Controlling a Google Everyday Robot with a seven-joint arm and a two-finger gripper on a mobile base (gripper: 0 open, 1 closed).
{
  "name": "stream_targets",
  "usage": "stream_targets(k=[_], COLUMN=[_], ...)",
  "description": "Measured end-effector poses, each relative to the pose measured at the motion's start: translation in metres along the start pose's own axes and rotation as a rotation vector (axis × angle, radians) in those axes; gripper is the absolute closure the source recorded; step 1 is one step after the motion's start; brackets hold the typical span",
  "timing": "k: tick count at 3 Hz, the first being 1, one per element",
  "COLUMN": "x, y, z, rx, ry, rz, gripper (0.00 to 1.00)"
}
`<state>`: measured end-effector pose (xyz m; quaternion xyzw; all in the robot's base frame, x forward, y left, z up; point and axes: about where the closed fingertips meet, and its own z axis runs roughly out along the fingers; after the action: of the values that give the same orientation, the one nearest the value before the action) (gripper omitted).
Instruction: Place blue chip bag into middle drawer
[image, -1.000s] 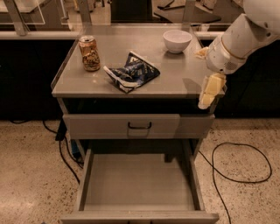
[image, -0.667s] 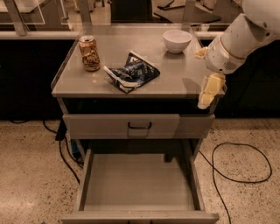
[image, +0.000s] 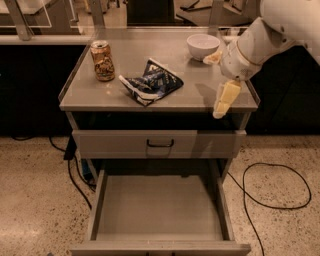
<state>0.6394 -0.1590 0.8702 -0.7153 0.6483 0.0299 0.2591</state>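
Observation:
The blue chip bag (image: 152, 82), crumpled dark navy foil with white print, lies in the middle of the grey cabinet top (image: 200, 97). The middle drawer (image: 157, 207) is pulled out below; it is wide and shallow with a bare flat bottom. My gripper (image: 225, 100) hangs down at the front right edge of the cabinet top, to the right of the bag and apart from it. It holds nothing that I can see. My white arm (image: 260, 40) comes in from the upper right.
A tan drink can (image: 102, 60) stands at the back left of the top. A white bowl (image: 202, 46) sits at the back right, close to my arm. A closed drawer front with a black handle (image: 160, 144) is above the open drawer. A black cable (image: 270, 200) lies on the floor to the right.
My gripper and arm have moved a little to the left, toward the bag. The bag, can, bowl and drawer have not moved.

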Motion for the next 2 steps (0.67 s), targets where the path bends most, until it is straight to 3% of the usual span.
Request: stream_targets(k=[1,2], x=[-0.024,-0.049], y=[-0.033,-0.056], z=[0.026,0.055], rx=[-0.021,-0.078], ry=[-0.073,-0.137], rz=[-0.084,-0.144], gripper=[0.00,0.00])
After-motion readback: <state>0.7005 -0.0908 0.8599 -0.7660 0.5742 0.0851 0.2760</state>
